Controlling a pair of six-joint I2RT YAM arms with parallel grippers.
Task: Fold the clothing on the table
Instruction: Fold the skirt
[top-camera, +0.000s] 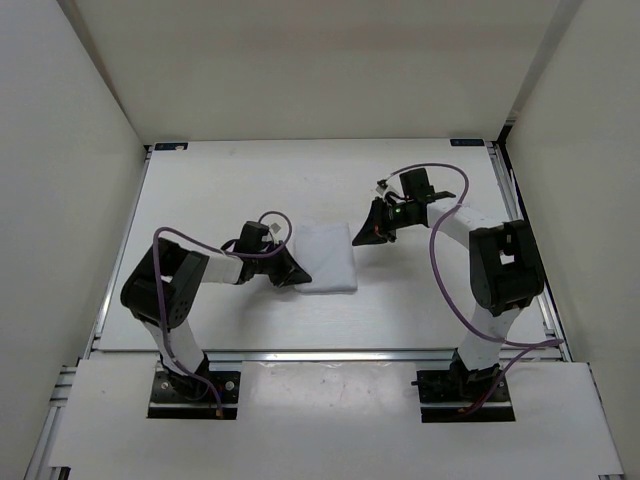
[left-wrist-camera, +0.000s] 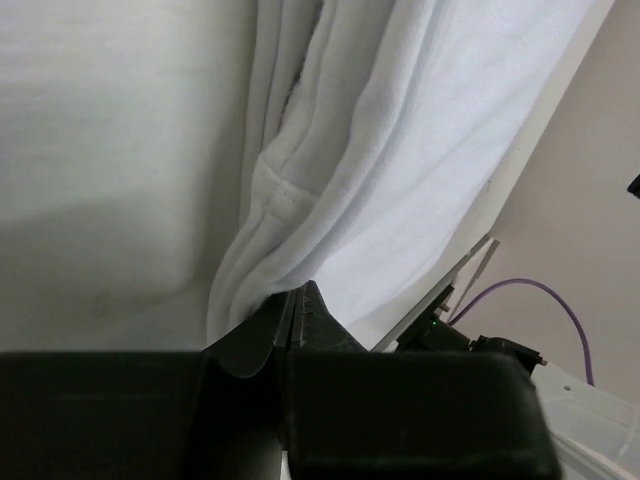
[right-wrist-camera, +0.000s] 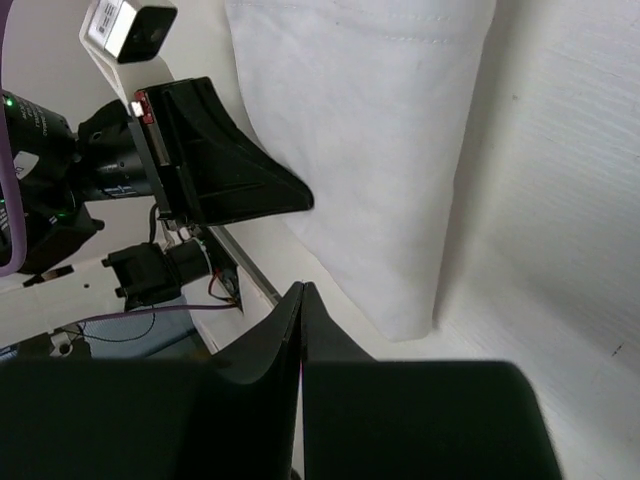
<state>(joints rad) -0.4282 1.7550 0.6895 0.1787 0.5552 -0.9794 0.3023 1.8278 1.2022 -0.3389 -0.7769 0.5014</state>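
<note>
The left gripper (top-camera: 293, 279) is pinching an edge of the clothing (top-camera: 328, 255), best carried across low and evenly; the right gripper (top-camera: 359, 239) is hanging closed, empty.

One clothing (top-camera: 325, 257), one table (top-camera: 240, 180), two arms (left arm (top-camera: 165, 285), right arm (top-camera: 505, 265))

1. A robotics lab test cell: the left arm (top-camera: 165, 290) and the right arm (top-camera: 505, 268), both black and white, stand bolted at the near edge of an off-white table (top-camera: 250, 180).
2. Plain white panels (top-camera: 320, 60) wall the table on three sides.
3. Silver metal rails (top-camera: 330, 355) frame it.
4. Purple cables (top-camera: 432, 245) loop along both arms.
</note>
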